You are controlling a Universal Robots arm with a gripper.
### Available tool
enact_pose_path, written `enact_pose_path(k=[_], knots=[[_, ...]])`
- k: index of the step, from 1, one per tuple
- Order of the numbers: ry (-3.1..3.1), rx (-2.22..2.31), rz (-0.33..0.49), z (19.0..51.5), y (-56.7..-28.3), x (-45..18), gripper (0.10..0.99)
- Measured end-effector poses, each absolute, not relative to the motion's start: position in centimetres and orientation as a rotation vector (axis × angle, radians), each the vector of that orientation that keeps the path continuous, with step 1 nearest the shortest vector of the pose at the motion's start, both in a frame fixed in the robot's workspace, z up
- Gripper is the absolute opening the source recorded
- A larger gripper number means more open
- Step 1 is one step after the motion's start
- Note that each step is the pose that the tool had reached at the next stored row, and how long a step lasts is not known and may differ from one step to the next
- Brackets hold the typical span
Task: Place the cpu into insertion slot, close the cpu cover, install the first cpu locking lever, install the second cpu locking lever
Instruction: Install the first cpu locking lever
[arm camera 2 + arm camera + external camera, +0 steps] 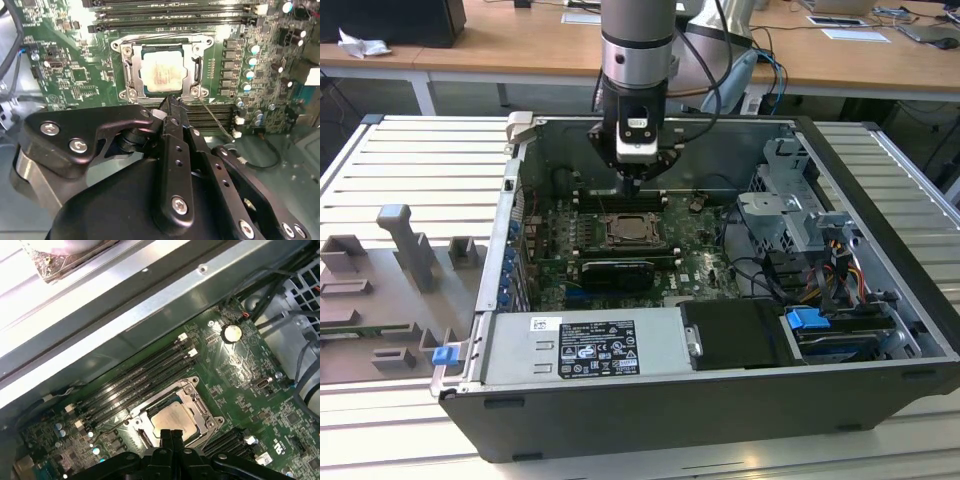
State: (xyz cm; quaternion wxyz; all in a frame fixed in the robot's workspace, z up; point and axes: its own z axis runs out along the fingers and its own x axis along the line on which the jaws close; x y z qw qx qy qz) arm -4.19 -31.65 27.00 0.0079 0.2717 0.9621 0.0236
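The tool is clenched, its fingers pressed together on nothing, and its tip hangs some way above the middle of one side of the socket; the cpu lies flat in the middle of the socket, pale top up, and the cover seems to lie down around it, framing it on every side; a lever, a thin wire, runs from one socket corner out across the memory slots beside the socket, so I judge it not yet latched; the socket sits on the board inside the open case, which rests on the table; the cpu should be light, thin and stiff, smooth on top and easily harmed on its underside, best taken by two opposite edges and never pressed at the centre; the cover looks like thin stiff sheet metal, to be pushed on its frame well clear of the chip in the socket; the lever is probably springy and slim enough to slip off a finger, so its free end, away from the socket, is the place to bear on.
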Motion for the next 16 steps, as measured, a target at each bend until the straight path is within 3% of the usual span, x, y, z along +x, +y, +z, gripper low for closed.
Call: enact_pose_path(k=[16], knots=[[3.129, 0.184, 0.075, 27.01, -31.65, -4.2, 0.106]])
